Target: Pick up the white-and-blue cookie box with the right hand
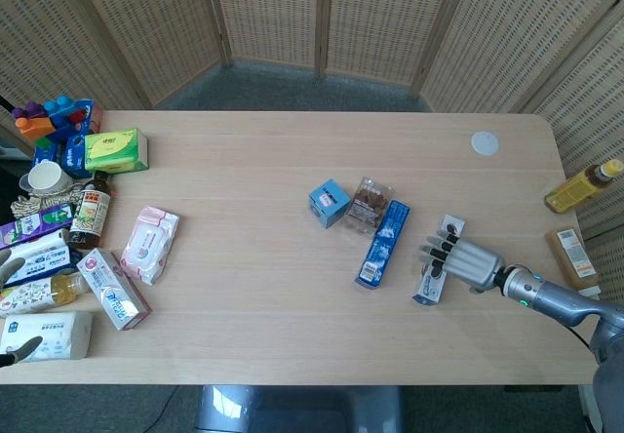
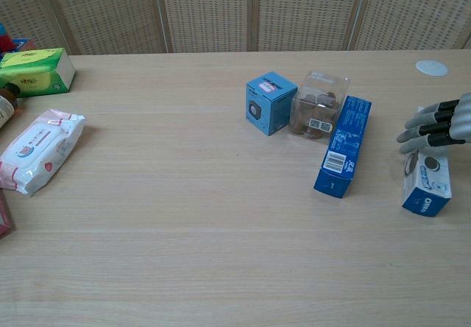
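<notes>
Left hand [image 1: 10, 257] barely glimpsed at the frame edge among packets, state impossible to tell. Near the middle of the pale wooden worktop [image 1: 244, 257], lay a small blue cube carton [image 2: 270, 103], a clear cookie pack [image 2: 316, 113], a long dark-blue box [image 2: 344, 146]. Just right, lay the white-and-blue cookie box [image 2: 425, 185], flat on the worktop. Over it, spread the right hand [image 2: 438, 129], fingers [image 1: 434, 255] apart across the box top, not clamped.
</notes>
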